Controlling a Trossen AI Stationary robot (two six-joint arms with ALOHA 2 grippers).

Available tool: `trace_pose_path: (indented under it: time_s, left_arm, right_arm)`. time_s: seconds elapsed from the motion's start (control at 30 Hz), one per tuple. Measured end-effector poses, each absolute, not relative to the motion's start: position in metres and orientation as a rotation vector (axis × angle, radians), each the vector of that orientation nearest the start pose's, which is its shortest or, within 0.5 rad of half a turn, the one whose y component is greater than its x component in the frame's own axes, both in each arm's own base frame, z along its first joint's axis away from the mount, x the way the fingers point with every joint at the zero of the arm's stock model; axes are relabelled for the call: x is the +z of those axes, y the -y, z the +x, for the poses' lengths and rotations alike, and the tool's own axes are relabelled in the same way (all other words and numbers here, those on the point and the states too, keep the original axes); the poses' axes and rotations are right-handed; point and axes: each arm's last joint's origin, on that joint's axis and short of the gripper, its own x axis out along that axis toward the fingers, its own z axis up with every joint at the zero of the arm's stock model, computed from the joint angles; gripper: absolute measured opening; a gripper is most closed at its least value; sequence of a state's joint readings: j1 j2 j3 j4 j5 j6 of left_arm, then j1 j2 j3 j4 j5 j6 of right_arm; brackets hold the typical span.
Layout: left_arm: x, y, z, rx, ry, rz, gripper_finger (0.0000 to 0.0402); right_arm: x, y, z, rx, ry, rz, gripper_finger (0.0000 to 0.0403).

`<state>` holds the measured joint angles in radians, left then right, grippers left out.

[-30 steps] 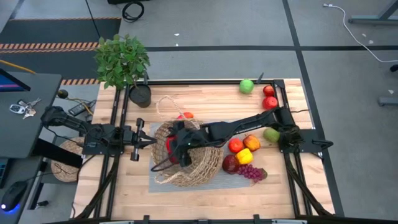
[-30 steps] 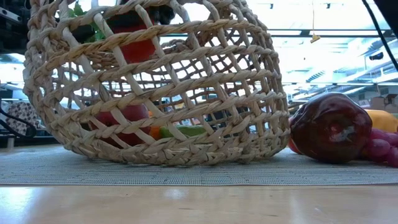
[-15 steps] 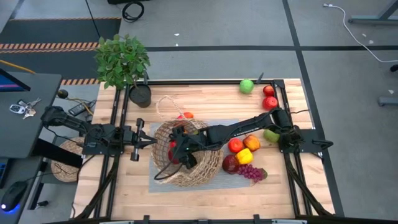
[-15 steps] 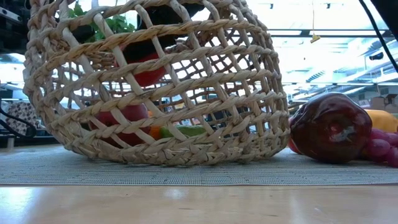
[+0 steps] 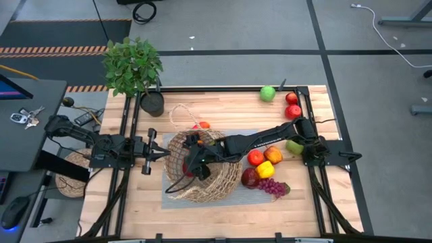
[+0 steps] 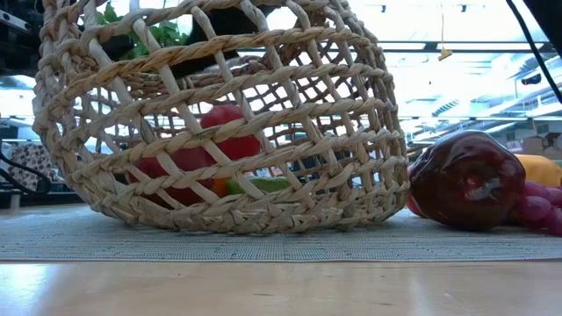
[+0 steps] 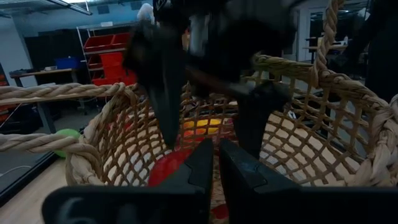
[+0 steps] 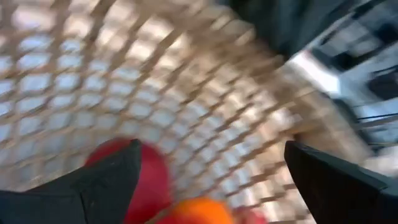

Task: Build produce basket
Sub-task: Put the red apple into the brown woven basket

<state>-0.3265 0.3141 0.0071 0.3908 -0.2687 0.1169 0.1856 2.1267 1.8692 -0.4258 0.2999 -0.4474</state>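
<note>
The tan wicker basket [image 5: 202, 169] [image 6: 219, 114] stands on the grey mat [image 5: 246, 135]. My right gripper [image 5: 192, 160] [image 7: 211, 124] [image 8: 211, 149] reaches into the basket's mouth from the right and is open, with nothing between its fingers. Below it a red apple [image 6: 224, 132] [image 8: 155, 180] lies on the basket's floor beside an orange [image 8: 193, 211] and other produce. My left gripper [image 5: 162, 154] [image 7: 215, 168] waits level just left of the basket's rim, shut. More produce [image 5: 266, 169] lies on the mat to the right.
A green apple [image 5: 268, 93] and two red apples [image 5: 292, 105] lie at the far right, a pear [image 5: 294, 146] lies by the right arm's base, and grapes [image 5: 273, 187] lie near the front. A potted plant [image 5: 133, 65] stands far left. A flat woven disc [image 5: 71, 174] lies off the left edge.
My right gripper, which held the red apple high in the basket's mouth, has rolled a little and let go of it. The apple has sunk and now is above the basket's floor, higher than the other fruit. The basket has stayed in place.
</note>
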Motion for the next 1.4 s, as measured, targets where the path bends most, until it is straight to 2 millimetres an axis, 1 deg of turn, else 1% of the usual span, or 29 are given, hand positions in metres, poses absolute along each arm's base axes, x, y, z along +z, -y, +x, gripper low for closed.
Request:
trace_pose_path:
  time_s: [0.1,0.23,0.3,0.4,0.47,0.57,0.67,0.73,0.9,1.0,1.07,1.2,1.3,1.4]
  left_arm:
    - [0.176,0.030,0.112,-0.053,0.083,0.092,0.0033]
    - [0.176,0.030,0.112,-0.053,0.084,0.092,0.0028]
    - [0.176,0.030,0.112,-0.053,0.083,0.092,0.0028]
    - [0.176,0.030,0.112,-0.053,0.084,0.092,0.0032]
    - [0.176,0.030,0.112,-0.053,0.084,0.092,0.0034]
    - [0.176,0.030,0.112,-0.053,0.083,0.092,0.0036]
    - [0.176,0.030,0.112,-0.053,0.084,0.092,0.0032]
    - [0.176,0.030,0.112,-0.053,0.084,0.092,0.0030]
    - [0.176,0.030,0.112,-0.053,0.083,0.092,0.0029]
    - [0.176,0.030,0.112,-0.053,0.083,0.092,0.0034]
    - [0.176,0.030,0.112,-0.053,0.084,0.092,0.0036]
    - [0.176,0.030,0.112,-0.053,0.084,0.092,0.0033]
    - [0.176,0.030,0.112,-0.054,0.083,0.092,0.0029]
    - [0.176,0.030,0.112,-0.053,0.083,0.092,0.0028]
  right_arm:
    - [0.284,-0.083,0.477,-0.040,-0.638,-0.648,0.0397]
    - [0.316,-0.081,0.471,-0.152,-0.577,-0.661,0.0392]
    - [0.331,-0.078,0.465,-0.212,-0.554,-0.661,0.0390]
    - [0.351,-0.068,0.453,-0.281,-0.537,-0.635,0.0387]
    - [0.365,-0.059,0.441,-0.304,-0.545,-0.595,0.0385]
    - [0.388,-0.040,0.417,-0.357,-0.559,-0.507,0.0381]
    - [0.399,-0.018,0.388,-0.422,-0.579,-0.413,0.0374]
    - [0.395,-0.004,0.369,-0.466,-0.600,-0.368,0.0370]
    - [0.365,0.033,0.315,-0.585,-0.632,-0.269,0.0360]
    - [0.345,0.044,0.279,-0.631,-0.626,-0.194,0.0358]
    - [0.334,0.043,0.259,-0.587,-0.616,-0.143,0.0358]
    - [0.311,0.032,0.228,-0.437,-0.624,-0.050,0.0358]
    - [0.294,0.017,0.215,-0.285,-0.640,0.006,0.0358]
    - [0.278,0.001,0.209,-0.194,-0.675,0.049,0.0358]
